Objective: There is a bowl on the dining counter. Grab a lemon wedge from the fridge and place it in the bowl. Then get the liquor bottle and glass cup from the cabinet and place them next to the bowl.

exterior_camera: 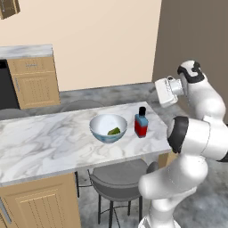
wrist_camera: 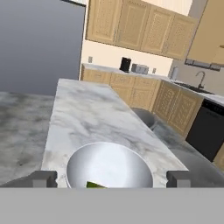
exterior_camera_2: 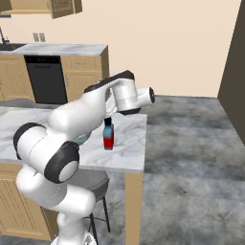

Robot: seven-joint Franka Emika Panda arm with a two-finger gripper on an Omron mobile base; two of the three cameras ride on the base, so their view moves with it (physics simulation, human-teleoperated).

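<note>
Gripper (wrist_camera: pixel 111 178) is hanging released near the counter's end.
Lemon wedge (exterior_camera: pixel 114 131) and bottle (exterior_camera: pixel 141 123) are sitting near the counter's (exterior_camera: pixel 40 142) end; fetching the cup next needs a clear retreat.

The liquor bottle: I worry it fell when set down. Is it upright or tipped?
Upright. The liquor bottle stands on its base on the dining counter, black cap on top, beside the bowl.

bowl (exterior_camera_2: pixel 82 139): mostly hidden behind the arm, right base view | lemon wedge (wrist_camera: pixel 96 185): cut off at the bottom, hand view | dining counter (exterior_camera: pixel 26 147): left end cut off by the edge
</note>
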